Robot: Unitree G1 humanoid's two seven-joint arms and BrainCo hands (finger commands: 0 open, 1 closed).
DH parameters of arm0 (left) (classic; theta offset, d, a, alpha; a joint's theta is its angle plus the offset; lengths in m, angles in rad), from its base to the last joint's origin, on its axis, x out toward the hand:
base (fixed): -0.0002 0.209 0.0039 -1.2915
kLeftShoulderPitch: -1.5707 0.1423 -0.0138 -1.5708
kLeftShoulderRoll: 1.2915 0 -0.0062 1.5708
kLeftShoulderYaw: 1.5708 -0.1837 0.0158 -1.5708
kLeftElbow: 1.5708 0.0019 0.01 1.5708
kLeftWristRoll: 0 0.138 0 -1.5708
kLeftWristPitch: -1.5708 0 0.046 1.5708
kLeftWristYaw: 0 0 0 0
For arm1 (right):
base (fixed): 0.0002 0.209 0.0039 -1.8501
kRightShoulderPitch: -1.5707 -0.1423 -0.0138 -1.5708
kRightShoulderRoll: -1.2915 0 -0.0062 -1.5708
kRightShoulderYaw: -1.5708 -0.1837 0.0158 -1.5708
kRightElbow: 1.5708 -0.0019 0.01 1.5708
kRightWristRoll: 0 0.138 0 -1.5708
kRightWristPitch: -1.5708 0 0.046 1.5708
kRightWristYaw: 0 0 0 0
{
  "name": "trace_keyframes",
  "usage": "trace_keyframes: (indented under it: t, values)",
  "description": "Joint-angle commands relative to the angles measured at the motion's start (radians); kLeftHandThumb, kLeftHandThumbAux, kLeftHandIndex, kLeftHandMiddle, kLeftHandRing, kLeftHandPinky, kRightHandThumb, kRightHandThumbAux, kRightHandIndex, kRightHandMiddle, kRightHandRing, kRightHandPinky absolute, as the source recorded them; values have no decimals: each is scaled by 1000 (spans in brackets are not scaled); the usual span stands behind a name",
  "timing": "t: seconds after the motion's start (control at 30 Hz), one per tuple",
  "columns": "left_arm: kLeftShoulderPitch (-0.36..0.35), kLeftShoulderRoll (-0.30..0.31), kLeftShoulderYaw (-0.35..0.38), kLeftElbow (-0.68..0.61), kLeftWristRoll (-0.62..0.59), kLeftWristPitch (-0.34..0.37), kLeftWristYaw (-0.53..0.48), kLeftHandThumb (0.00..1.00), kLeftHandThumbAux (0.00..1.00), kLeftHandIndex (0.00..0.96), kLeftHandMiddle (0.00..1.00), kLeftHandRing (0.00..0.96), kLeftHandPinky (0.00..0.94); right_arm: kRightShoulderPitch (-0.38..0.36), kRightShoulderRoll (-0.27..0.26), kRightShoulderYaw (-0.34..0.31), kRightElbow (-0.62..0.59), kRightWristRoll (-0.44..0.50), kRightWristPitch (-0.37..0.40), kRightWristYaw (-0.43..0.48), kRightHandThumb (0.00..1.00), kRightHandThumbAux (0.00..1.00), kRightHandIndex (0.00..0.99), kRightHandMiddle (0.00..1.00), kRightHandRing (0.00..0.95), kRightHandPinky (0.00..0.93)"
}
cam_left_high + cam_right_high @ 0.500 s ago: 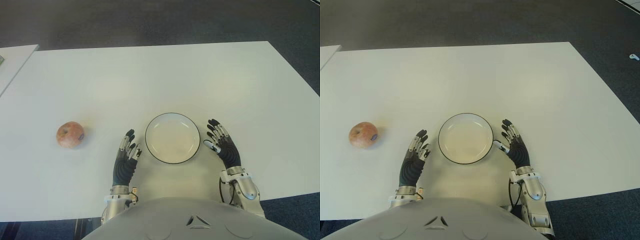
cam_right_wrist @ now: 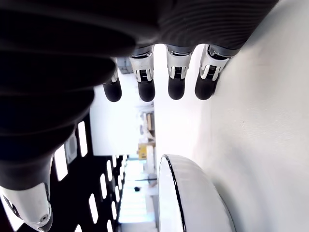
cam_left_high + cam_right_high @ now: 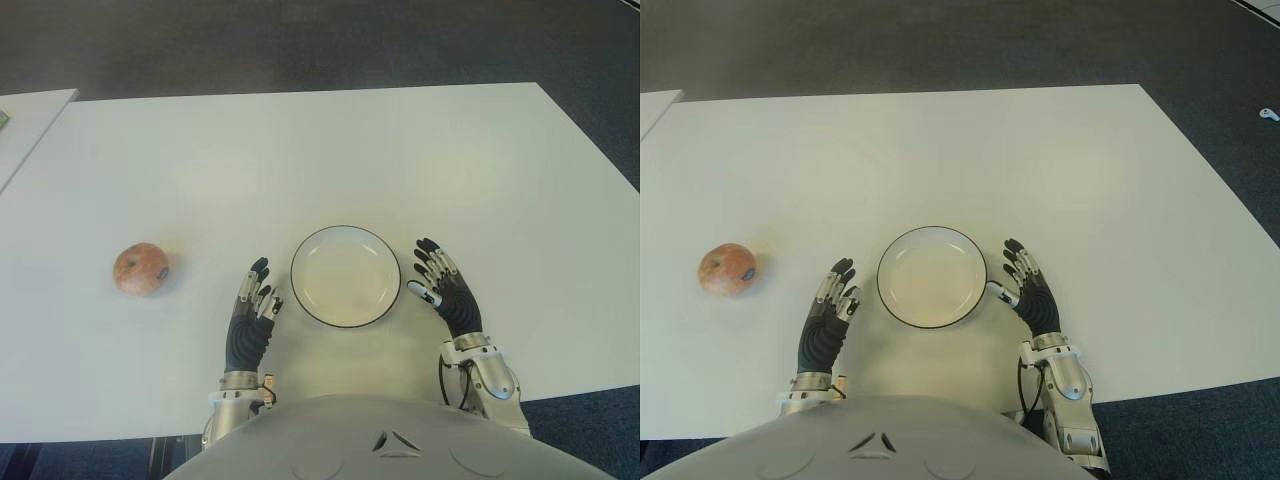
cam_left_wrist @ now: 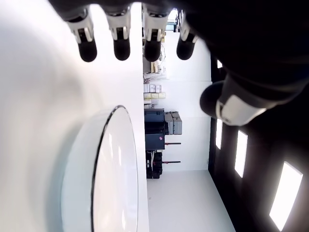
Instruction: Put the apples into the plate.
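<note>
A shallow white round plate with a dark rim [image 3: 345,276] is flanked near the white table's [image 3: 300,150] front edge by the left hand [image 3: 252,320] and right hand [image 3: 445,290], fingers extended, empty. A reddish apple [image 3: 140,269], small sticker unreadable, is seen well left, open tabletop between.

Counter [image 3: 330,150] is plain white, floor [image 3: 300,40] behind it is dark grey. The apple [image 3: 140,269] is reddish-pink with some yellow-orange patches and a small dark sticker. The plate [image 3: 345,276] is cream-white with a thin black rim. Both hands, left [image 3: 250,320] and right [image 3: 446,292], are black with silver-white segments on the fingers [image 4: 87,38] and black tips.
</note>
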Motion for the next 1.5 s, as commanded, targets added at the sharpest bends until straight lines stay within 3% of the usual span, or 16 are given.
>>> trace_keyframes:
  t: [0.03, 0.13, 0.27, 0.37, 0.47, 0.6, 0.67, 0.8, 1.07, 1.2, 1.5]
  values:
    - [22, 1, -7, -59, 32, 31, 11, 37, 505, 0, 0, 0, 0, 8, -13, -6, 30, 1, 4, 15, 150, 666, 0, 0, 0, 0]
    - [45, 6, 0, -139, 57, 74, 12, 40, 492, 0, 0, 0, 0, 5, -17, -9, 35, 5, 4, 21, 150, 672, 0, 0, 0, 0]
    - [58, 19, 24, -250, 198, 148, 31, 41, 486, 0, 0, 0, 0, 2, -22, -13, 37, 7, 11, 24, 149, 676, 0, 0, 0, 0]
    - [73, 64, 101, -430, 561, 182, 30, 38, 486, 0, 0, 0, 0, 0, -21, -18, 38, 11, 15, 22, 150, 681, 0, 0, 0, 0]
    - [74, 94, 170, -516, 791, 191, -2, 65, 463, 2, 2, 0, 12, 0, -21, -22, 44, 15, 14, 23, 151, 685, 0, 0, 0, 0]
    - [49, 153, 267, -568, 947, 187, -62, 119, 430, 23, 13, 2, 36, -3, -18, -25, 54, 24, 14, 26, 153, 687, 0, 0, 0, 0]
    - [23, 209, 353, -616, 993, 166, -107, 142, 418, 32, 16, 4, 32, -5, -7, -27, 60, 34, 20, 21, 159, 676, 0, 0, 0, 0]
    - [-5, 257, 419, -648, 1024, 156, -141, 165, 408, 41, 16, 4, 22, -10, 1, -29, 68, 43, 27, 20, 169, 655, 0, 0, 0, 0]
    - [-169, 455, 640, -630, 904, 170, -256, 279, 362, 80, 32, 20, 60, -25, 6, -33, 80, 57, 50, 18, 176, 630, 0, 0, 0, 0]
    - [-254, 594, 755, -483, 825, 135, -256, 299, 341, 106, 47, 33, 79, -37, 13, -42, 106, 62, 39, 16, 180, 616, 1, 0, 0, 0]
    - [-269, 669, 816, -401, 794, 94, -300, 316, 289, 150, 65, 45, 84, -42, 17, -54, 131, 81, 27, 27, 197, 595, 31, 0, 0, 0]
